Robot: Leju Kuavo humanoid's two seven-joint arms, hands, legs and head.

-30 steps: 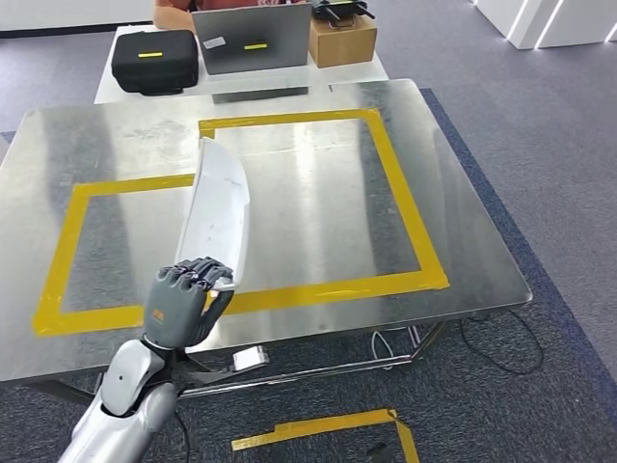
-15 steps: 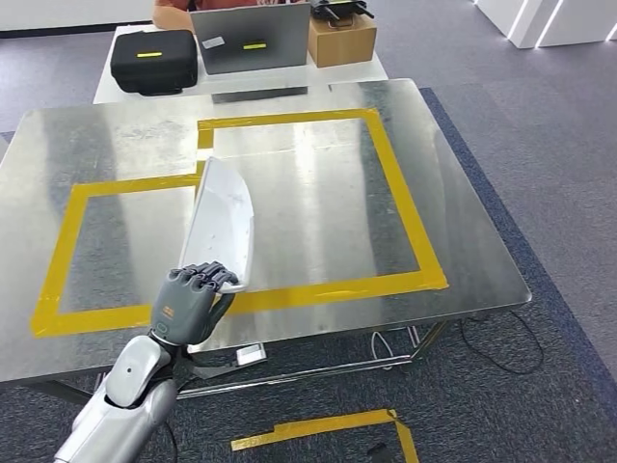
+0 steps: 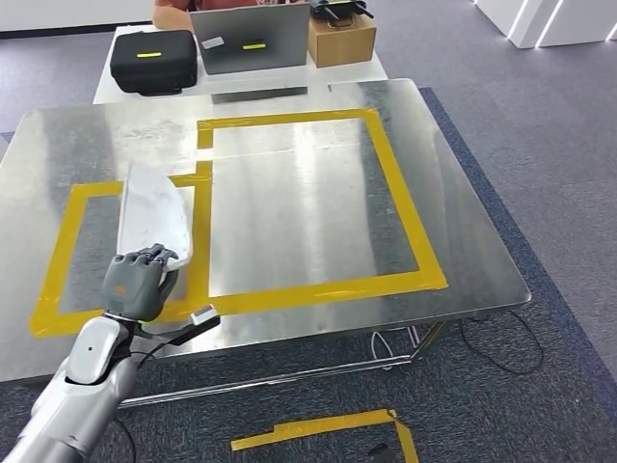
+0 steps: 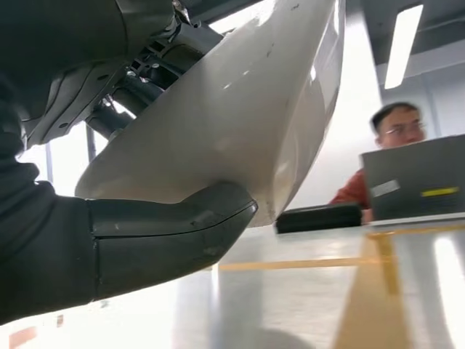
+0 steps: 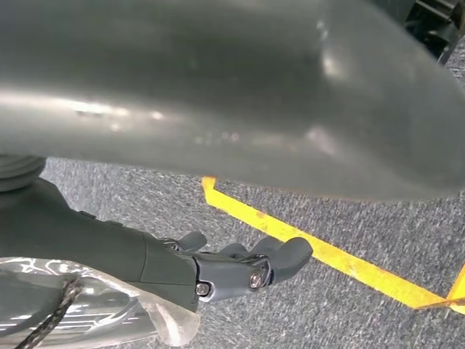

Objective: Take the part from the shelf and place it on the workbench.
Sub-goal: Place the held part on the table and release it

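The part (image 3: 152, 212) is a white curved shell. My left hand (image 3: 137, 283) grips its near end and holds it tilted over the left yellow-taped rectangle of the metal workbench (image 3: 306, 212). In the left wrist view the part (image 4: 230, 123) lies across my hand, with the thumb (image 4: 164, 233) under it, a little above the shiny table top. My right hand (image 5: 235, 269) hangs over the grey carpet and holds nothing, its fingers loosely apart.
Behind the workbench, a white table carries a black case (image 3: 154, 60), a grey laptop (image 3: 251, 39) and a cardboard box (image 3: 342, 39). A person (image 4: 394, 138) sits there. Yellow tape (image 3: 328, 424) marks the carpet in front of the bench.
My left hand has carried the part leftward, from above the middle tape strip to over the left taped rectangle, and lower toward the table top.
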